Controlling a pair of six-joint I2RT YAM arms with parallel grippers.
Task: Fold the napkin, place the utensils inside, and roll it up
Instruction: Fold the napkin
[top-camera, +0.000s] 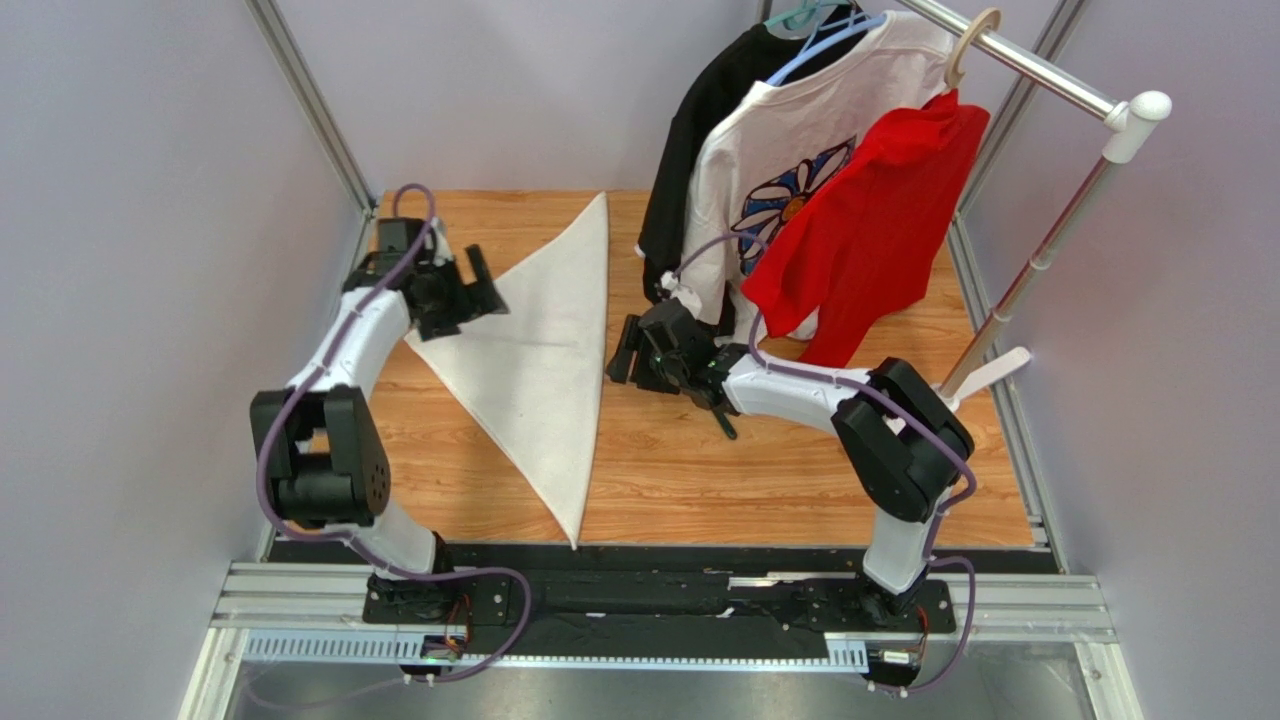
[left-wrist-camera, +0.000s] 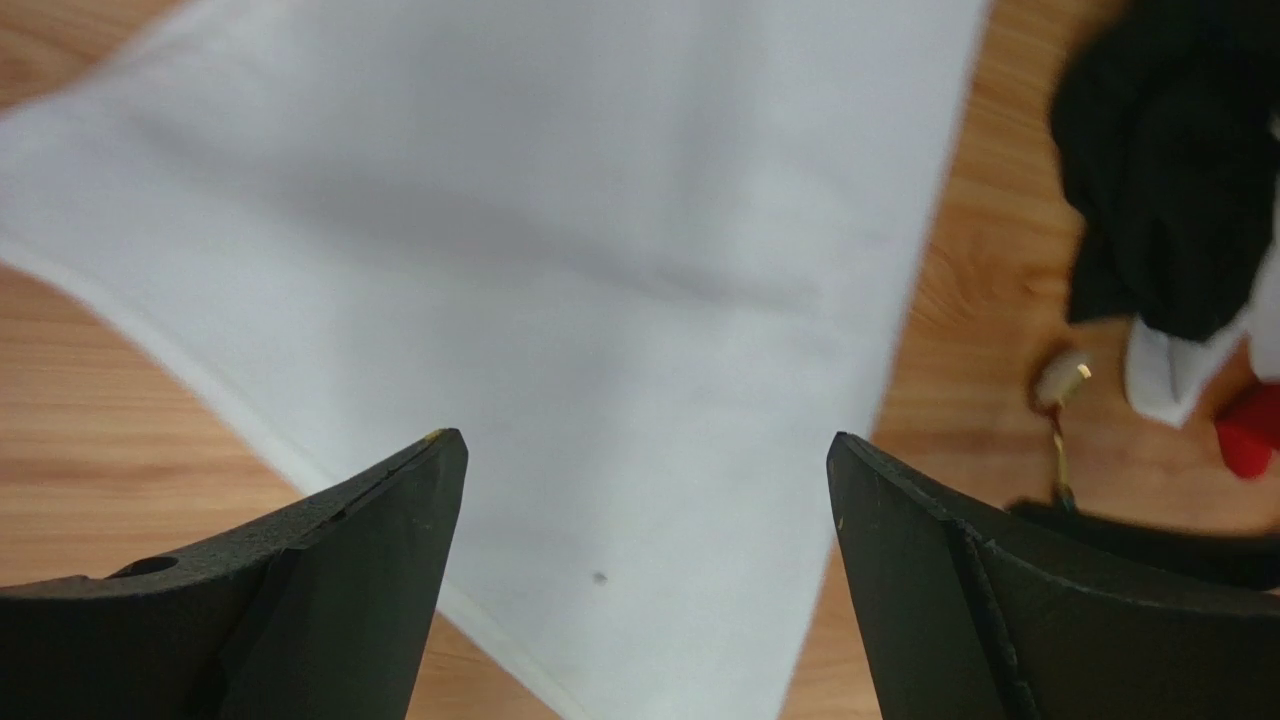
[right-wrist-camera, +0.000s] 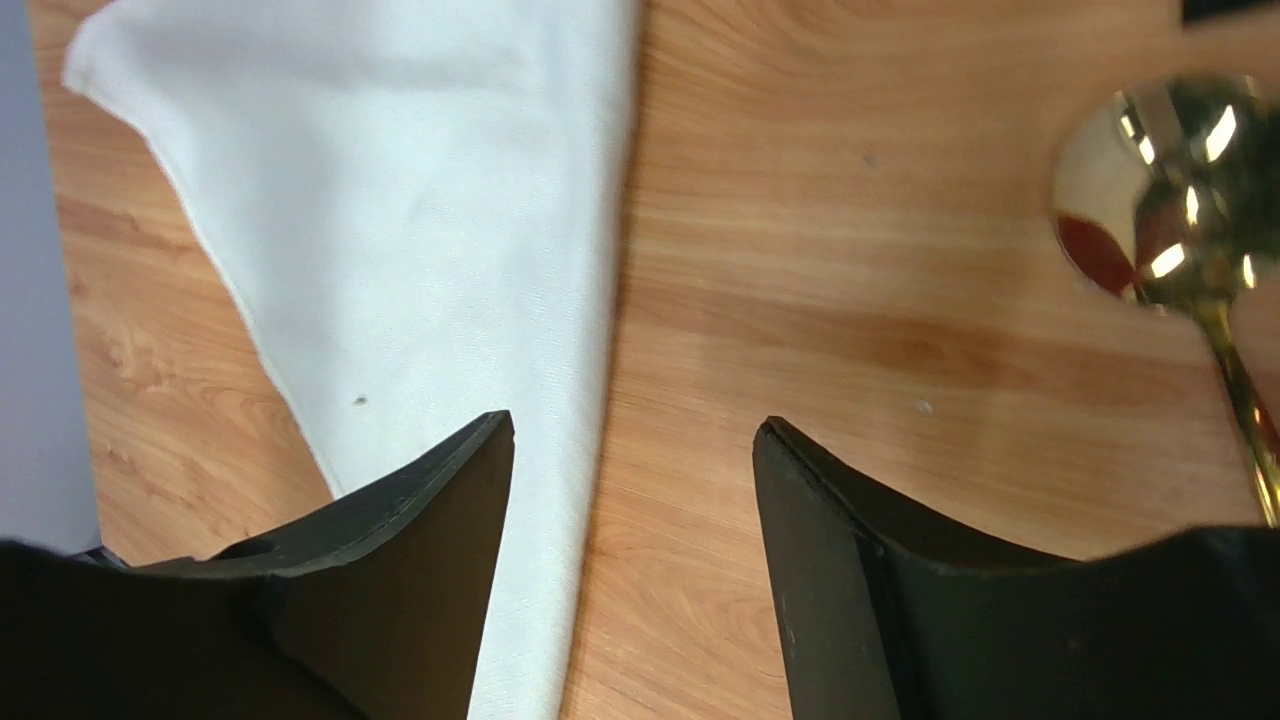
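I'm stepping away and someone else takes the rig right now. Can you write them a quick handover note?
Left gripper: open, empty, over the left corner of the napkin.
Right gripper: open, empty, over the bare table just beside the napkin's straight right edge.
Napkin: lying flat, folded into a triangle.
Spoon: on the wood to the right of the napkin, next to the right gripper, not touching the cloth.
Done: the fold.
Left: pick up the spoon, lay it on the napkin, roll it up.
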